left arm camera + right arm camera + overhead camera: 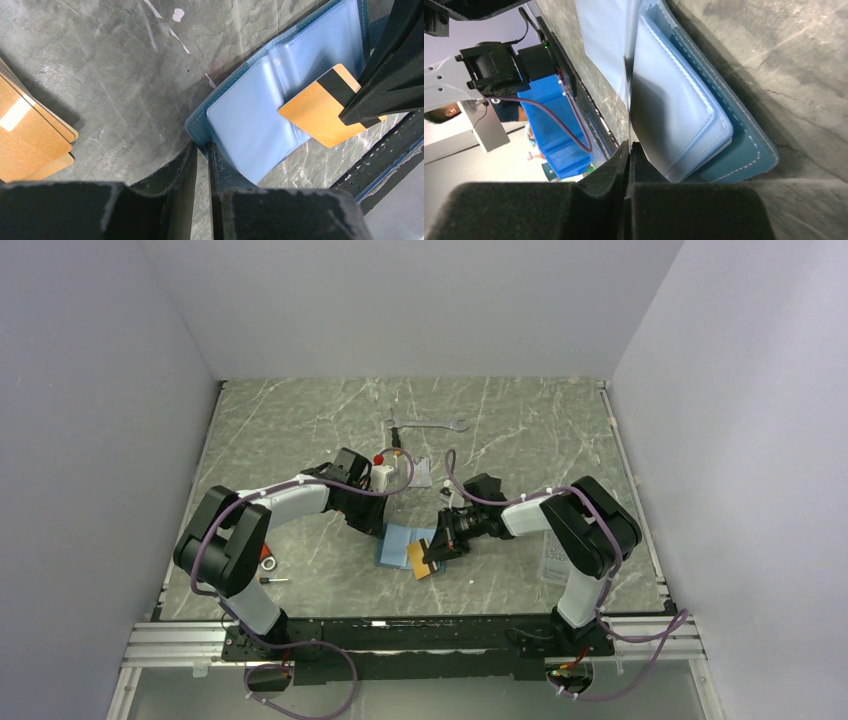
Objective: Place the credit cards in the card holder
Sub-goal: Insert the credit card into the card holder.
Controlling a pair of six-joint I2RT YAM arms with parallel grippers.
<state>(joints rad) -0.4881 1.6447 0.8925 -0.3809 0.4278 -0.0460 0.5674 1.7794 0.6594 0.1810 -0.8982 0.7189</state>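
The card holder [398, 540] lies open on the table, teal outside with pale blue pockets [250, 115]. My left gripper [202, 148] is shut on its far teal corner, at the holder's left edge in the top view [378, 527]. My right gripper [436, 550] is shut on an orange-gold credit card [315, 112] with a black stripe. It holds the card tilted over the holder's right pocket. In the right wrist view the card [627, 95] shows edge-on between the shut fingers [629, 146], beside the pockets [679, 105]. A stack of orange cards [30, 135] lies left of the holder.
A wrench [427, 425] lies at the back of the table, and a red-handled tool [385, 457] lies by the left wrist. A clear printed packet [555, 560] sits under the right arm. A small ring [268, 563] and a small screwdriver lie near the left base.
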